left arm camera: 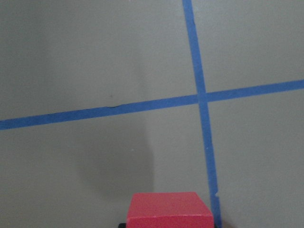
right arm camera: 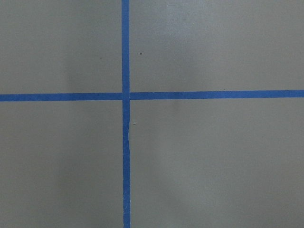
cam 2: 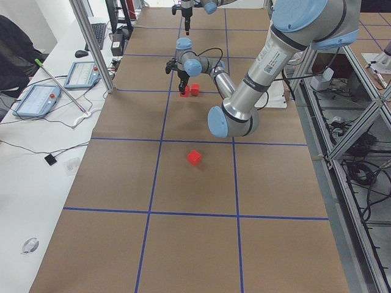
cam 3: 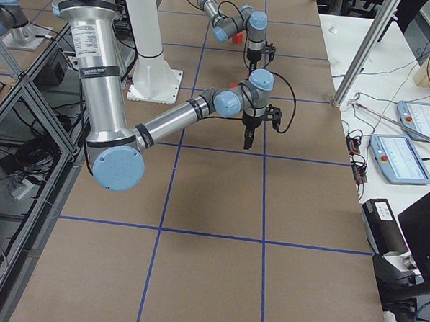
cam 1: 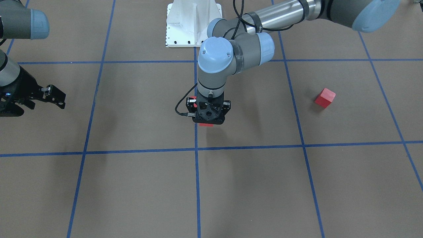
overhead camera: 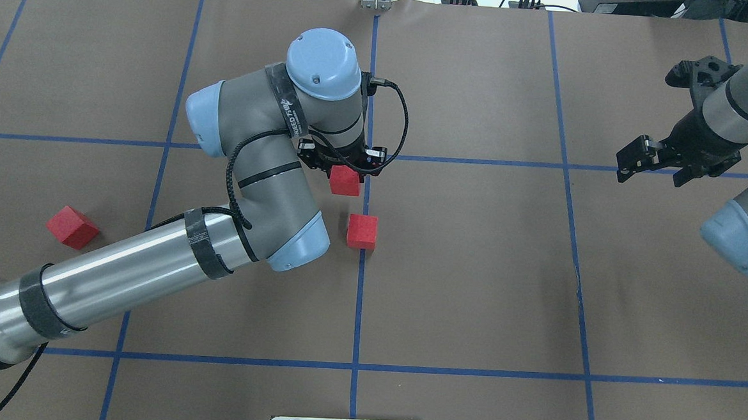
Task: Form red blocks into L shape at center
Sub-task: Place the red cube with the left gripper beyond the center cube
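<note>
Brown table (overhead camera: 473,273), blue tape grid. Left gripper (overhead camera: 344,169) was clamped on one red block (overhead camera: 345,181) by the centre tape line (overhead camera: 361,286). The second block (overhead camera: 362,231) sat near it and the third block (overhead camera: 72,227) well apart. Right gripper (overhead camera: 652,164) had its fingers apart, idle. Cubes looked light, rigid and matte, so pinching opposite flat faces should hold.

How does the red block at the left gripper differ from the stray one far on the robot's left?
The gripped block sits in the left gripper; the stray block lies free. The gripped block is at the centre tape line, near the third block; the stray block is alone in the neighbouring square. The gripped block is nearly square to the tape; the stray block is turned diagonally. Both are small plain red cubes.
</note>
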You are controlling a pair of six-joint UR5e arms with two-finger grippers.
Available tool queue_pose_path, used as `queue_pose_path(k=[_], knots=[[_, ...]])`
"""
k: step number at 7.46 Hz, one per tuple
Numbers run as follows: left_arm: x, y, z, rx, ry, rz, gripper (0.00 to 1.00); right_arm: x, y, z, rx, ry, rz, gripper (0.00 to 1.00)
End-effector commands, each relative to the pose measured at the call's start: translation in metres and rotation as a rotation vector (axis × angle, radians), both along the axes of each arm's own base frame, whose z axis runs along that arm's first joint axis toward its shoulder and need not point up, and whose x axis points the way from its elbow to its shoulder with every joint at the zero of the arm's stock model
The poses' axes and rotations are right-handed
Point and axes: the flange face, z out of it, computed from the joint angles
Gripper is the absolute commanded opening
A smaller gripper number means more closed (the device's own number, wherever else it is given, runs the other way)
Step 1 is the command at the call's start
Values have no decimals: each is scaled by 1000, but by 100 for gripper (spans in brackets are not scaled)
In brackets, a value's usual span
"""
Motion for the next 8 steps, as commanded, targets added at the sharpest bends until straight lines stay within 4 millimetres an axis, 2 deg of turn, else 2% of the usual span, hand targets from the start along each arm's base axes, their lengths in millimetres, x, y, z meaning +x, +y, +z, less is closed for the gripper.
queue_pose_path(k=[1,2,8], knots=[[26,6,-8,-22,-20,-31,0,-1,0,0,-3,0,1,100],[37,13,-5,-8,-43,-44,0,-1,0,0,-3,0,1,100],[53,31,-3,-14,-41,-24,0,-1,0,1,-5,1,2,100]])
